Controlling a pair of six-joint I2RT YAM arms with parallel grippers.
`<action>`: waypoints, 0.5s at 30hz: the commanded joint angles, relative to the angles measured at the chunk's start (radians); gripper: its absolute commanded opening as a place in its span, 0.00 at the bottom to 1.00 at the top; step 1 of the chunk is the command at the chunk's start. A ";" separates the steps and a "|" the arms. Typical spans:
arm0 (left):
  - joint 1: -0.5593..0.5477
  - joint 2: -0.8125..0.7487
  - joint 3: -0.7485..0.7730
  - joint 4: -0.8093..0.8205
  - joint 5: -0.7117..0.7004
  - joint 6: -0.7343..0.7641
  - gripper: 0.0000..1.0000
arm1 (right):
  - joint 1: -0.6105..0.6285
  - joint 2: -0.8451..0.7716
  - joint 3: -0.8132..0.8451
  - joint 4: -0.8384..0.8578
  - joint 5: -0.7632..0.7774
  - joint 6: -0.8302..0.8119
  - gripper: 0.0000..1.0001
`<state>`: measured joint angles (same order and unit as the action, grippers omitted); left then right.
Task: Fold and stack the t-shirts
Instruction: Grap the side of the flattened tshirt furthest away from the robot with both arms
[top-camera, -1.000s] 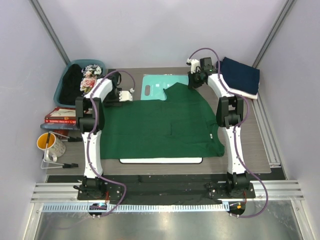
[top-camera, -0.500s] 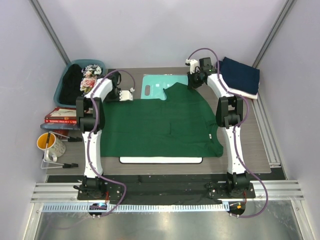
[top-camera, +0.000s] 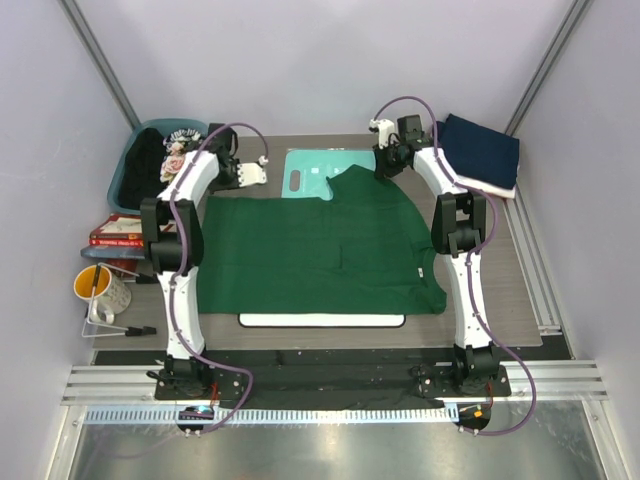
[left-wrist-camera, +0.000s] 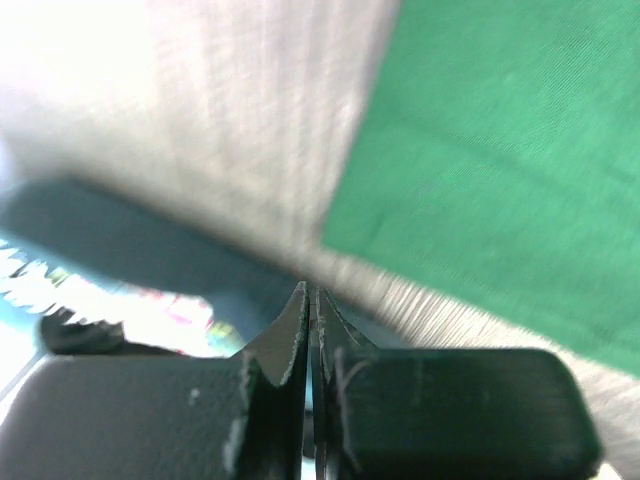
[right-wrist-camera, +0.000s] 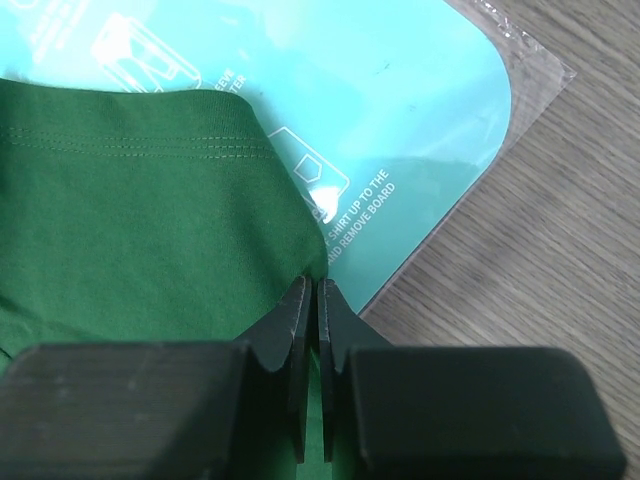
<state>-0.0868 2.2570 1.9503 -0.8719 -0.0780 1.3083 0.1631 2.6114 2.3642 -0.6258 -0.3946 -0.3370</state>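
A dark green t-shirt (top-camera: 320, 250) lies spread over the middle of the table. My right gripper (top-camera: 381, 170) is shut on its far right edge (right-wrist-camera: 300, 262), with the jaws (right-wrist-camera: 316, 292) pinching green cloth above the teal board (right-wrist-camera: 400, 110). My left gripper (top-camera: 260, 174) hovers past the shirt's far left corner. Its jaws (left-wrist-camera: 311, 296) are shut with nothing between them, and the green cloth (left-wrist-camera: 520, 150) lies to their right. A folded navy t-shirt (top-camera: 482, 150) rests on a white one (top-camera: 500, 189) at the far right. A black floral t-shirt (top-camera: 176, 158) sits in the blue bin (top-camera: 132, 170).
The teal board (top-camera: 305, 175) lies flat behind the green shirt. A whiteboard (top-camera: 320, 321) pokes out under the shirt's near hem. Red books (top-camera: 118, 232), a yellow mug (top-camera: 95, 287) and a wire stand (top-camera: 100, 322) crowd the left edge.
My left gripper has shut empty and moved toward the back, off the green shirt's far left corner. The right gripper still holds its edge in about the same place.
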 joint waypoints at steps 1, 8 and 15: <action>-0.010 -0.086 -0.028 0.080 -0.025 -0.006 0.00 | 0.012 -0.083 0.003 -0.017 -0.009 -0.016 0.10; 0.002 0.022 0.021 0.122 -0.046 0.022 0.64 | 0.026 -0.080 0.009 -0.022 -0.010 -0.023 0.10; 0.022 0.156 0.241 -0.070 0.030 0.042 0.60 | 0.027 -0.096 0.004 -0.023 0.003 -0.034 0.09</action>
<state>-0.0818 2.3684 2.0602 -0.8211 -0.1024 1.3216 0.1795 2.6095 2.3634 -0.6323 -0.3931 -0.3565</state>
